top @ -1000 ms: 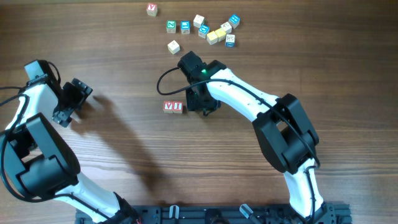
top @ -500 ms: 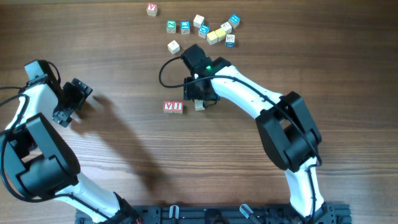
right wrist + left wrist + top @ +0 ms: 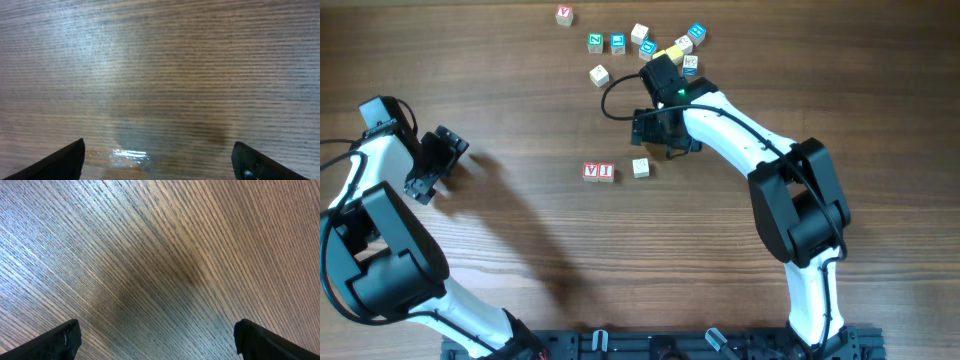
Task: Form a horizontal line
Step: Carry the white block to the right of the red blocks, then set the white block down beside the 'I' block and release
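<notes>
Showing grained brown wood table (image 3: 520, 260) | three-cube row (image 3: 598, 172) is lying near table centre | left claw (image 3: 160, 342) is hanging spread over bare wood | right claw (image 3: 160, 162) is hanging spread

Left gripper (image 3: 157, 345), right gripper (image 3: 159, 162): jaws spread, empty.

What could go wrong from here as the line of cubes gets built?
1. The pale cube lies apart from the two red-lettered cubes and slightly above their level, so spacing and alignment may come out uneven.
2. The yellow cube sits packed among blue-lettered cubes beside the right arm; the open right tool could knock neighbours or pick the wrong one.
</notes>
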Robot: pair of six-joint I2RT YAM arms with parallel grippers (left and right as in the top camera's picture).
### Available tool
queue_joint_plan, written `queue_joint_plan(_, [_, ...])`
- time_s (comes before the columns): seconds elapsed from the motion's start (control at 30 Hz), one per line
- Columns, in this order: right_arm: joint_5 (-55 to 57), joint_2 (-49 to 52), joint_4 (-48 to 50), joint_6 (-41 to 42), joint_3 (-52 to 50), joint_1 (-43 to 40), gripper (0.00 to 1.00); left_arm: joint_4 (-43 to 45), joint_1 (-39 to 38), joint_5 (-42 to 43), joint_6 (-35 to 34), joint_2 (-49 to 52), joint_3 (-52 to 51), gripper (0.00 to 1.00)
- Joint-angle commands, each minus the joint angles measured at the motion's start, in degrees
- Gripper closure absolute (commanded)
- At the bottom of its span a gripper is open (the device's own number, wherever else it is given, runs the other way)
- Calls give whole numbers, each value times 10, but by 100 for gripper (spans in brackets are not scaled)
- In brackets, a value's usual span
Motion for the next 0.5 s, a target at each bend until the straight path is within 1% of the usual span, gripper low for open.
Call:
queue_joint_plan(0.0, [34, 7, -13, -13, -1, -2, 17, 0, 2, 2, -5, 7, -1, 0])
queue_joint_plan(0.03, [36, 7, -16, -14, -1, -3, 22, 0, 2, 2, -5, 7, -1, 0])
queue_joint_plan(0.1, [36, 7, -21, -14, -1, -3, 27, 0, 2, 2, -5, 7, -1, 0])
queue_joint_plan(0.17, [35, 7, -27, -14, -1, -3, 34, 0, 2, 2, -5, 7, -1, 0])
queue_joint_plan(0.27, [35, 7, -37, -14, -1, -3, 40, 0, 2, 2, -5, 7, -1, 0])
queue_joint_plan(0.3, [35, 7, -45, -14, -1, -3, 44, 0, 2, 2, -5, 7, -1, 0])
queue_joint_plan(0.4, [33, 7, -54, -14, -1, -3, 49, 0, 2, 2, -5, 7, -1, 0])
queue_joint_plan(0.47, [30, 7, -57, -15, -1, -3, 58, 0, 2, 2, -5, 7, -1, 0])
